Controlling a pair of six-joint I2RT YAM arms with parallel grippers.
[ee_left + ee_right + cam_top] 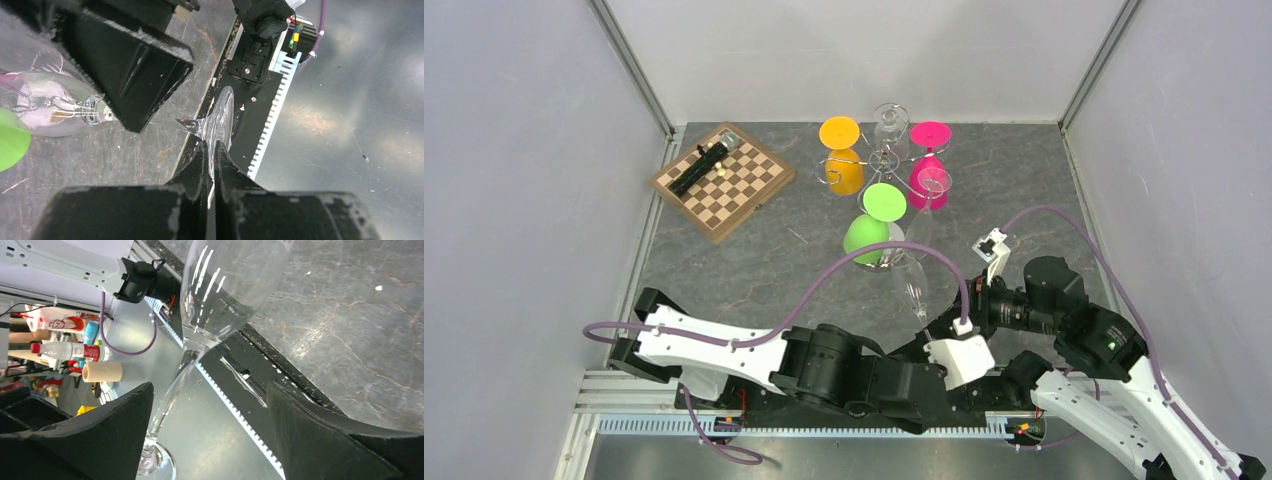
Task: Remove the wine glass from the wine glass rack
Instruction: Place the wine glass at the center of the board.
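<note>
Got left claw (210, 148) pinched tight on the rim of the wine glass (223, 119) foot, fingers (197, 165) nearly together with only the thin glass disc between them. Seeing that foot edge-on in the left wrist view, stem running off behind a black part (130, 65) toward the bowl at far left.

Got right claw (210, 390) spread wide, one finger each side of the stem, touching neither stem nor bowl as far as the right wrist view shows.

Reading the wine glass in the top view as held tilted between the two wrists, foot end toward the arm bases, bowl end toward the wine glass rack (886, 160). Can't tell whether the bowl touches anything at the rack end.

Placing the rack at the back middle of the tabletop (754, 270), upright, chrome arms curling out from the post. Counting on it, hung upside down:
- an orange glass (843, 152) at left
- a pink glass (929, 158) at right
- a green glass (874, 220) at the front, nearest the arms
- a clear glass (890, 125) at the back

Seeing a chessboard (722, 180) back left, well apart from the rack, with a black object (700, 168) lying across it. Noting purple cables (864, 262) looping over both arms.
</note>
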